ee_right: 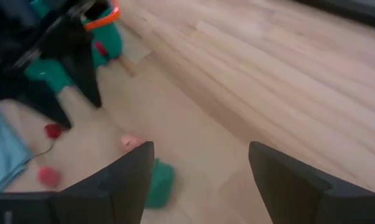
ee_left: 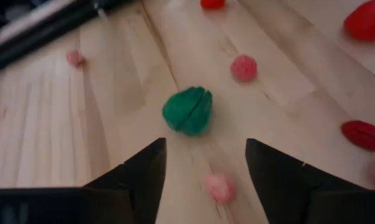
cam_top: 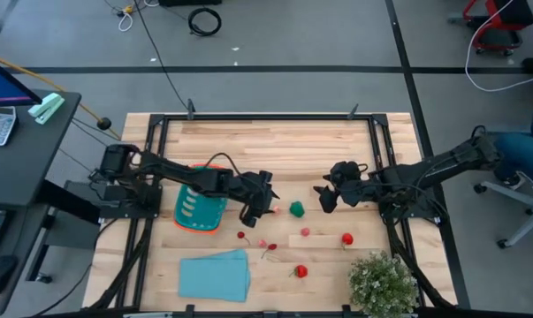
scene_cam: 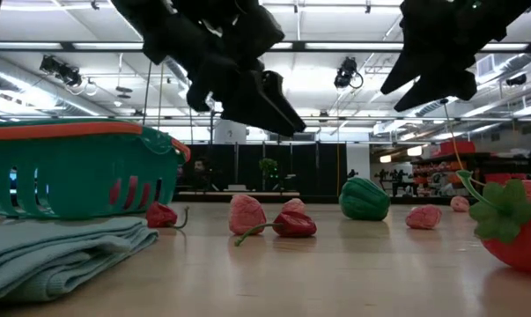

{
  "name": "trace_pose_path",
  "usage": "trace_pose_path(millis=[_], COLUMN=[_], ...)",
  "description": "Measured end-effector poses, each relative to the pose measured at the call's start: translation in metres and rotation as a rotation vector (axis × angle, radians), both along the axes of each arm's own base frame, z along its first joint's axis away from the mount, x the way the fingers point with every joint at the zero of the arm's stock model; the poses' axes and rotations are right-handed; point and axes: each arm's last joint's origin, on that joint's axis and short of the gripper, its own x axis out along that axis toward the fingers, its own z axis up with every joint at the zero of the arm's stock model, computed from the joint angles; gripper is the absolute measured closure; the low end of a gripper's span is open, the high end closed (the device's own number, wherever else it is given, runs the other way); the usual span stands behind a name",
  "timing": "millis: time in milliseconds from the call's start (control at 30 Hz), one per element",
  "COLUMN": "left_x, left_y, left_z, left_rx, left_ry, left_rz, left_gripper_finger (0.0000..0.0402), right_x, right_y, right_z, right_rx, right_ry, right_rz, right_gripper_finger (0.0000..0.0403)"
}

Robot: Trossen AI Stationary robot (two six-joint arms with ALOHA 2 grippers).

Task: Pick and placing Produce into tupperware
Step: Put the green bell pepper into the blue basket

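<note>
The produce lies scattered on the wooden table: a green piece [cam_top: 296,208] [ee_left: 187,111] [scene_cam: 364,198], a pink piece [cam_top: 305,231] [ee_left: 244,67], a red piece [cam_top: 346,238], a strawberry [cam_top: 300,271] [scene_cam: 512,224], and small red and pink ones [cam_top: 264,245] [scene_cam: 283,220]. The teal tupperware [cam_top: 200,208] [scene_cam: 71,167] with an orange rim stands under my left arm. My left gripper [cam_top: 259,205] [ee_left: 206,162] hovers open above the table, just left of the green piece, over a small pink piece [ee_left: 219,186]. My right gripper [cam_top: 326,200] [ee_right: 199,165] hovers open, just right of the green piece [ee_right: 159,183].
A folded light-blue cloth [cam_top: 215,275] [scene_cam: 54,251] lies near the table's near edge. A bushy pale-green potted plant [cam_top: 383,283] stands at the near right corner. A black frame [cam_top: 266,117] runs around the table. Bare wood lies toward the far edge.
</note>
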Motion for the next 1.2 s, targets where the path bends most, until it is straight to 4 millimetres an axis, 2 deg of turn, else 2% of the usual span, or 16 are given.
trace_pose_path(millis=[133,333,567,667,800,1067,1100,1200], left_x=[0.007,0.011,0.012,0.013,0.013,0.013,0.014,0.014], left_y=[-0.004,-0.004,0.003,0.003,0.005,0.009,0.009,0.009], left_z=[-0.007,-0.009,-0.011,-0.009,-0.009,-0.009,-0.009,-0.009], left_rx=[0.043,0.020,-0.066,-0.080,-0.107,-0.117,-0.132,-0.173], left_ry=[-0.042,-0.077,-0.068,-0.088,-0.084,-0.086,-0.086,-0.084], left_rz=[-0.040,-0.028,0.049,0.060,0.080,0.098,0.107,0.132], left_gripper_finger=[0.0145,0.0127,0.0132,0.0135,0.0135,0.0136,0.0136,0.0136], right_x=[0.003,0.008,0.026,0.031,0.033,0.035,0.036,0.039], right_y=[0.000,0.006,0.022,0.024,0.025,0.025,0.025,0.026], right_z=[-0.003,-0.013,-0.045,-0.060,-0.068,-0.069,-0.071,-0.074], right_rx=[-0.005,0.116,0.204,0.205,0.191,0.146,0.137,0.116], right_ry=[0.005,0.040,0.187,0.247,0.285,0.301,0.301,0.270], right_rz=[-0.035,-0.014,0.064,0.047,0.045,0.092,0.085,0.031], right_gripper_finger=[0.0131,0.0132,0.0132,0.0145,0.0199,0.0384,0.0392,0.0383])
